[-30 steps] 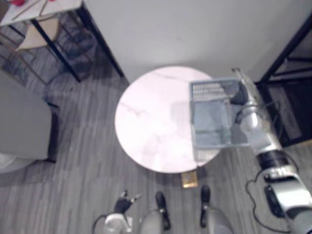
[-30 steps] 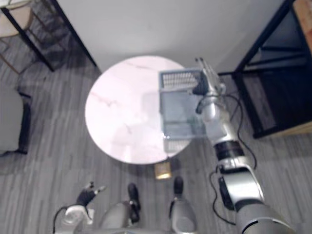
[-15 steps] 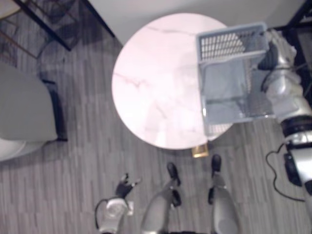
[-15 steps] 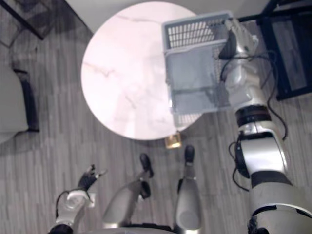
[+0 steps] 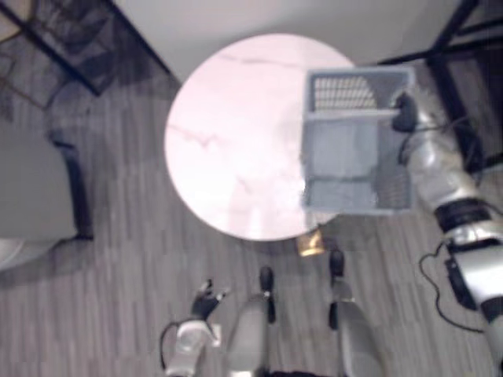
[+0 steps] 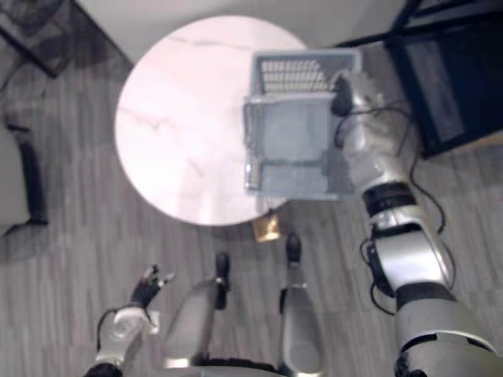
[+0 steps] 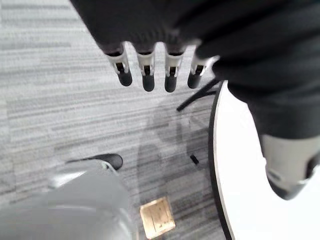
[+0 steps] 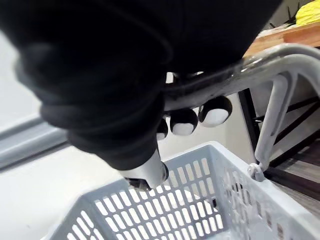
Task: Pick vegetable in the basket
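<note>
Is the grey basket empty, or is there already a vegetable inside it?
Empty, as far as the views show: the basket held by the right robot hand shows only its bare grey bottom.

I'm seeing soft, even light from above; the pale table [image 5: 220, 133] is the brightest patch. The basket [image 5: 350, 90] throws a faint shadow on it.

Grey slatted basket [image 5: 357, 141]; pale pink-veined table [image 5: 228, 149]
</note>
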You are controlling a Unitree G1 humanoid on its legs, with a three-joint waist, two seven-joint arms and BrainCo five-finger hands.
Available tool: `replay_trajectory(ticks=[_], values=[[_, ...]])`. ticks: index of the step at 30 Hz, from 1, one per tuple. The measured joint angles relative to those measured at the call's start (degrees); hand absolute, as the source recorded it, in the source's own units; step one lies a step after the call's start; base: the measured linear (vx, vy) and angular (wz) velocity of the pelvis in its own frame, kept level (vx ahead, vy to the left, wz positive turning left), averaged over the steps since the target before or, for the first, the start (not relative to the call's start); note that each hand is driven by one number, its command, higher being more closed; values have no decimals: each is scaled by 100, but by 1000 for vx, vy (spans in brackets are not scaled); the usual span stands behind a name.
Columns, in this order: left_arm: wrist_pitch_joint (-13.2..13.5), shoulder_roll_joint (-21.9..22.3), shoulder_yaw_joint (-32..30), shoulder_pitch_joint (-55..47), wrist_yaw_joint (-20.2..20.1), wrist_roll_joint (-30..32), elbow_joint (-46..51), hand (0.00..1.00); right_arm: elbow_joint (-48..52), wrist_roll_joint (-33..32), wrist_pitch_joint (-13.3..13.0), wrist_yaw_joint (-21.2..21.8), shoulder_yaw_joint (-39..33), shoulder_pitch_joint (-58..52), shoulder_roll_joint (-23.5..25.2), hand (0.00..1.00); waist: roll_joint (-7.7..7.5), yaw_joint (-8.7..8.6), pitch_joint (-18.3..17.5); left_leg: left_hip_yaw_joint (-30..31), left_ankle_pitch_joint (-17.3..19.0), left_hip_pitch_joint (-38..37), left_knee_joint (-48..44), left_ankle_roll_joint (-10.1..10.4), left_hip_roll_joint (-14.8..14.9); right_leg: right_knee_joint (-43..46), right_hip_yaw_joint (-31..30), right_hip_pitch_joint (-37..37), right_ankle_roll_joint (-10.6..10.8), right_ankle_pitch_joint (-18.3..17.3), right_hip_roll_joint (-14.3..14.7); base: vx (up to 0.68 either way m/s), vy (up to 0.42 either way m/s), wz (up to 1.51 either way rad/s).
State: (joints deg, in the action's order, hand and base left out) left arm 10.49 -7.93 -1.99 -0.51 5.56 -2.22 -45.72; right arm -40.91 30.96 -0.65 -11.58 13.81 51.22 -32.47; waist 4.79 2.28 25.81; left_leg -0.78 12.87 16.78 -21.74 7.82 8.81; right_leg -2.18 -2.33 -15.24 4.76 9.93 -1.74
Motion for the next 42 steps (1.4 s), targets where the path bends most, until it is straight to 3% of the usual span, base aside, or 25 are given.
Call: replay_trajectory(ticks=[5,8,10,11,12,14,15,16,17,18,20,23,24,25,26,27,29,31,34,36,38,39,40,41,42], values=[[-113,-6,220,20,-211,22,-6,0,1427,-8,29,84,-703,-1210,337,100,-501,-241,-262,-586,13,-633,369,-142,-200,-97,-489,206,101,81,-177,37,61,-44],[-115,-17,377,60,-372,97,-11,0,2083,-55,49,80,-1173,-1709,589,100,-556,-385,-358,-985,131,-888,323,-283,-225,53,-606,199,86,177,-151,15,74,-72],[-122,-35,373,101,-472,147,-11,0,2334,-219,37,76,-1253,-1988,789,100,-558,-372,-368,-1375,102,-1180,449,-355,-133,121,-234,135,-252,648,9,-42,18,-124],[-123,-45,296,83,-497,257,-34,0,2373,-278,33,78,-1255,-2112,1003,100,-537,-326,-446,-1890,29,-1415,710,-470,78,204,304,124,-607,691,122,-67,0,-143],[-130,-39,203,60,-525,348,-69,0,2423,-319,14,76,-1251,-2242,1170,100,-566,-337,-463,-2191,13,-1681,850,-465,72,1247,1276,1,-882,-309,-35,-46,5,-141],[-232,-139,134,-50,-534,358,-96,0,2434,-415,-86,75,-1197,-2516,1361,100,-761,-343,-636,-2797,80,-1905,537,-540,-30,2500,2661,-72,-1055,-1238,-674,-61,45,-135],[-311,-82,-91,-128,-530,360,-94,0,2455,-474,-128,93,-1054,-2654,1398,100,-788,-319,-774,-3026,277,-1890,406,-754,-139,2174,2832,-4,-1281,-1029,-446,-145,55,-177],[-336,-59,-245,-235,-524,360,-114,0,2458,-489,-146,111,-965,-2706,1485,100,-776,-238,-895,-3033,343,-1881,700,-970,-146,1622,2548,34,-1266,-761,-136,-235,28,-255],[-349,-67,-477,-398,-502,361,-212,0,2483,-493,-188,129,-908,-2838,1737,100,-713,-41,-1169,-3780,134,-2111,1193,-600,-14,1097,2673,129,-1204,-737,113,-175,-8,-250],[-393,-75,-502,-431,-414,361,-249,0,2484,-495,-298,146,-893,-2978,1749,100,-717,-108,-1194,-4137,39,-2208,1288,-504,-3,1939,3623,223,-1183,-1559,-307,-143,-32,-222],[-397,-64,-482,-436,-383,361,-247,0,2418,-495,-314,243,-890,-3152,1727,100,-721,-122,-1254,-4706,16,-2313,1226,-462,48,2229,4132,390,-691,-2033,-733,-22,-96,-167],[-426,-14,-489,-478,-360,362,-325,0,2419,-474,-261,349,-884,-3613,1721,100,-644,-57,-1318,-5153,-31,-2514,976,-370,268,1421,3605,625,-997,-1569,-199,37,-187,-162],[-425,69,-503,-484,-354,362,-422,0,2407,-473,-194,368,-883,-3830,1699,100,-636,-60,-1322,-5178,-40,-2711,715,-311,394,1067,3141,871,-1098,-1416,98,95,-166,-167],[-422,104,-501,-483,-355,363,-456,0,2407,-473,-181,364,-887,-3919,1672,100,-630,-70,-1339,-5067,13,-2714,462,-248,512,975,2938,944,-1108,-1389,206,96,-134,-166],[-406,150,-498,-480,-362,363,-457,0,2402,-474,-155,355,-888,-4013,1637,100,-630,-80,-1343,-4728,178,-2631,-103,-322,681,841,2628,1047,-1089,-1350,365,89,-75,-166],[-370,204,-498,-483,-363,364,-470,0,2335,-491,-124,353,-897,-4085,1526,100,-634,-61,-1347,-3743,455,-2204,-1036,-564,740,620,2217,1184,-1004,-1340,546,64,-47,-176],[-347,238,-491,-478,-346,360,-469,0,2227,-495,-124,345,-1023,-4211,1400,100,-640,-65,-1350,-2523,647,-1623,-1346,-397,423,374,2053,1353,-1006,-1339,566,58,-38,-130],[-349,260,-478,-419,-310,351,-470,0,2163,-508,-111,332,-1384,-4617,1361,100,-592,-67,-1351,-2051,641,-1090,-1226,-386,246,266,2050,1540,-908,-1263,547,116,-4,-55],[-328,338,-405,-426,-299,340,-455,0,1862,-619,-32,301,-1595,-4832,1307,100,-561,-31,-1362,-1970,534,-651,-501,-431,-34,225,1801,1708,-874,-1287,461,147,69,-37],[-328,393,-397,-446,-280,301,-445,0,1538,-687,-22,267,-1642,-4854,1316,100,-458,-6,-1420,-1754,158,-473,138,-506,-243,252,1578,1704,-773,-1355,459,142,107,-67],[-343,430,-381,-504,-212,301,-452,0,1194,-864,-24,268,-1737,-5046,1451,100,-383,55,-1474,-1737,-79,-660,461,-743,-331,818,1395,1605,-637,-1862,423,193,148,-62],[-345,400,-353,-566,-188,296,-454,0,1030,-869,-17,252,-1956,-5272,1683,100,-439,23,-1516,-1746,-150,-915,543,-859,-429,1459,1381,1552,-473,-2326,248,233,132,-19],[-345,360,-283,-612,-176,297,-459,0,949,-869,-14,247,-2064,-5414,1810,100,-498,-8,-1570,-1752,-159,-1036,601,-871,-516,1828,1417,1495,-271,-2566,111,331,149,-8],[-352,317,-194,-638,-156,299,-473,0,754,-868,30,233,-2193,-5533,1947,100,-522,-54,-1605,-1772,-143,-1268,768,-904,-648,3228,1431,1059,-84,-2650,-177,323,136,-2],[-361,264,-48,-627,-135,300,-468,0,596,-908,121,221,-2326,-5554,2033,100,-597,-108,-1591,-1754,-109,-1531,938,-996,-746,4616,1436,457,136,-2324,-473,404,158,6]])
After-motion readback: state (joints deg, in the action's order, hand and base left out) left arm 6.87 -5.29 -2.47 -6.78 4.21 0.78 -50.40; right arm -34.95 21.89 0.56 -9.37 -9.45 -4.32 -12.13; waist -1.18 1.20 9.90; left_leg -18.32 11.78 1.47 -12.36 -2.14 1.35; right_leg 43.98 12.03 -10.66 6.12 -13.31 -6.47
